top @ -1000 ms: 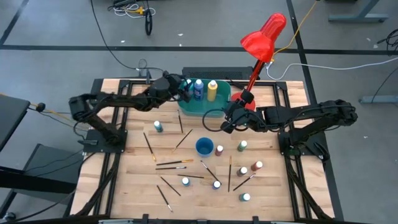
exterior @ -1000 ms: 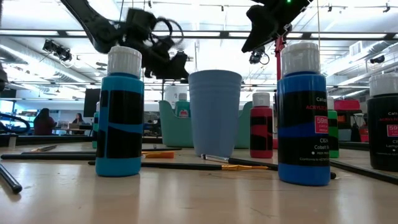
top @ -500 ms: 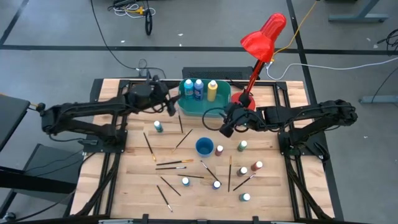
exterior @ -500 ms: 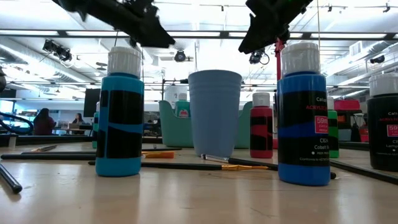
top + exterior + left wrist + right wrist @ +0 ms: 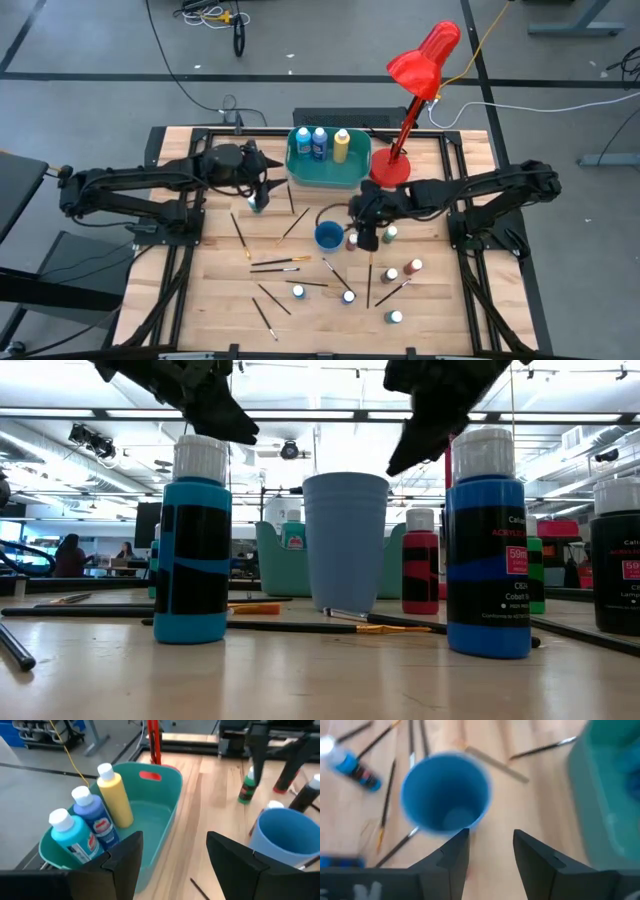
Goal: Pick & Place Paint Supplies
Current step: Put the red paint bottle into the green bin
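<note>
Three paint bottles, light blue, blue and yellow, stand upright in the teal tub. More bottles and thin brushes lie scattered over the wooden table. My left gripper hovers open and empty left of the tub, above a white-capped teal bottle; its wrist view looks at the tub. My right gripper hangs open and empty, tipped down beside the blue cup and over a red bottle. The cup shows just beyond its fingers.
A red desk lamp stands on its base right of the tub, its head beyond the far edge. Bottles and brushes crowd the table's right middle. Bare wood lies at the near left corner.
My left gripper has drawn back from over the tub toward the table's left and near side, staying open; the light blue bottle it covered now shows in the tub. My right gripper has come down and toward the near edge, tipping downward beside the blue cup.
</note>
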`<move>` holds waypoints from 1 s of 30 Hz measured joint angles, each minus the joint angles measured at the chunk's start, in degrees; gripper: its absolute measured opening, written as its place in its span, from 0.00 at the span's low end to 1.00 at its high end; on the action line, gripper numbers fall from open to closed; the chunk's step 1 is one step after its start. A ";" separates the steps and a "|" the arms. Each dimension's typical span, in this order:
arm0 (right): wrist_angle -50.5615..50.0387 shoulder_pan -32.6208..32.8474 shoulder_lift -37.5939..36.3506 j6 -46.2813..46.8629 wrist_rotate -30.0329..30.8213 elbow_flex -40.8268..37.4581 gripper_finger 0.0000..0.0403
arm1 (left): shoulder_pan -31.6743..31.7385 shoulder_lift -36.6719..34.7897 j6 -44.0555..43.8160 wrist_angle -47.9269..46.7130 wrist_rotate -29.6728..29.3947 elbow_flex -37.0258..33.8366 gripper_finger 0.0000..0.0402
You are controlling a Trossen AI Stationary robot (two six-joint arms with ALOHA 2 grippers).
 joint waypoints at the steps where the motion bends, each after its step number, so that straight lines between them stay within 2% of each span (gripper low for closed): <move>1: -0.29 0.36 0.14 0.73 -0.39 0.00 0.38 | -0.15 0.06 -0.05 -0.35 0.00 0.00 0.57; 8: -2.42 1.88 0.42 3.00 2.23 0.02 0.38 | -0.17 0.24 -0.44 -0.55 0.11 0.00 0.57; 19: -2.92 4.46 7.15 3.09 1.82 0.13 0.38 | -0.17 0.28 -1.51 -0.47 0.09 0.00 0.57; 30: -2.60 4.78 7.43 3.65 3.27 0.15 0.38 | -0.17 0.30 -1.49 -0.01 0.07 0.00 0.57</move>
